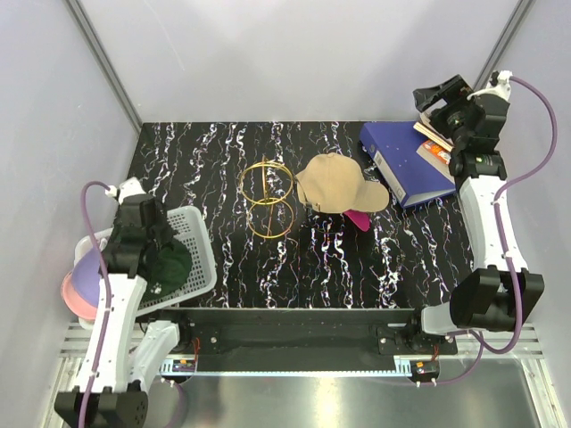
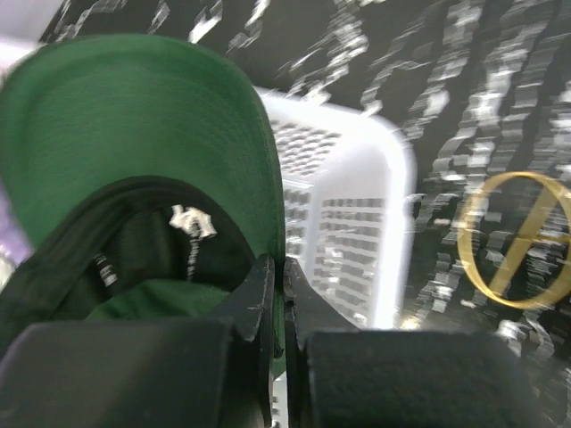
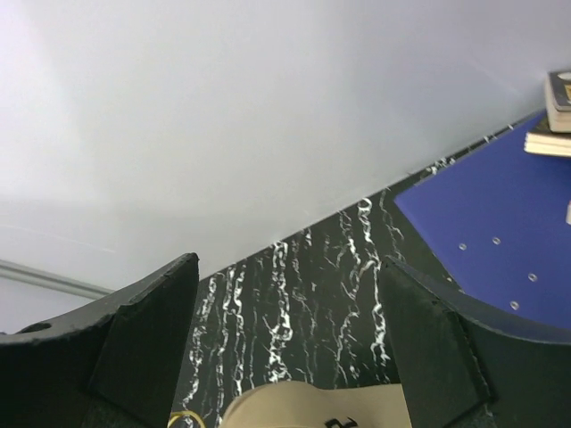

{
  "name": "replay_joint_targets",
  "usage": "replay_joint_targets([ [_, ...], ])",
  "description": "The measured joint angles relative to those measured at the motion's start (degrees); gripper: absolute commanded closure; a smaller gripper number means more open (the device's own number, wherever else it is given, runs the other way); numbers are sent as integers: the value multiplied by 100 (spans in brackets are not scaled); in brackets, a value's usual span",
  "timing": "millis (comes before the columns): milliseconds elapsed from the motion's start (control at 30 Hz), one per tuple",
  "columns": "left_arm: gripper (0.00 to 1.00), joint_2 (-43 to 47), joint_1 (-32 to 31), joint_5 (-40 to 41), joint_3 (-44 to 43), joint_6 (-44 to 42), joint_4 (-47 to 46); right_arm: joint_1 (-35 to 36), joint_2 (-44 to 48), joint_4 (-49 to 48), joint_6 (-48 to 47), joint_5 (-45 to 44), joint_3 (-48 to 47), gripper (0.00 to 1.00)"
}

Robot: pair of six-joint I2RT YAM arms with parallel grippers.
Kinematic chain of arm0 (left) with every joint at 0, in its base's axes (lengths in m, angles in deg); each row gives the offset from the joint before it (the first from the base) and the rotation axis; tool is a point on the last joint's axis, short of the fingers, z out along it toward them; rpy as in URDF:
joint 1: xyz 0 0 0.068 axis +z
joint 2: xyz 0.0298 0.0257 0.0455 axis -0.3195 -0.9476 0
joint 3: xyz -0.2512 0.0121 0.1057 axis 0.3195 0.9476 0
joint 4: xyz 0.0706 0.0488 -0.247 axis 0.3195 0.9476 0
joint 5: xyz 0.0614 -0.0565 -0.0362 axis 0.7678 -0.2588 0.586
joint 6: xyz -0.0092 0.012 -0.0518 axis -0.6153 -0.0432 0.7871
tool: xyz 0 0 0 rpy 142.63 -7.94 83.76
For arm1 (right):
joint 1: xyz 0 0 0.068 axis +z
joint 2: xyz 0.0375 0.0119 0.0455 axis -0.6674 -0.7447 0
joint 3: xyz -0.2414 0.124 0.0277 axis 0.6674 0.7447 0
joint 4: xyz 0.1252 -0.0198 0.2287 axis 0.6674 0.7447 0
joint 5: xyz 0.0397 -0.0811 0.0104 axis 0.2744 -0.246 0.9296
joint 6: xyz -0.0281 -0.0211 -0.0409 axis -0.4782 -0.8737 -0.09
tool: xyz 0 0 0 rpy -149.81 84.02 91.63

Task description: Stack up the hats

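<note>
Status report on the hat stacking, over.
Left gripper shut on green hat at basket. Right gripper open, empty. Tan hat atop magenta hat; wire rings alongside.

The right gripper (image 3: 290, 263) jaws spread wide; tan hat (image 3: 312, 406) at bottom edge, blue binder (image 3: 491, 223) right, possibly 2 books (image 3: 558, 116) beyond.

The dark green cap (image 2: 134, 134), tan cap (image 1: 335, 183) and magenta cap (image 1: 359, 219) contrast with the white basket (image 1: 203, 241) and black, white-veined tabletop (image 1: 375, 267).

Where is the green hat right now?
Top view, far left: the green hat is over the white basket, pinched in the left jaws.
</note>
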Motion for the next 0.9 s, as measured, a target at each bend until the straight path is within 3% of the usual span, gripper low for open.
replay_joint_targets([
  [233, 100, 610, 2, -933, -428, -450, 186, 72, -63, -321, 63, 195, -114, 12],
  [467, 100, 745, 2, -2168, -1224, -1099, 304, 431, -649, -584, -57, 1246, -914, 12],
  [900, 100, -835, 2, -5676, -3346, -1526, 234, 1598, -1591, -719, -166, 4177, -2636, 11],
])
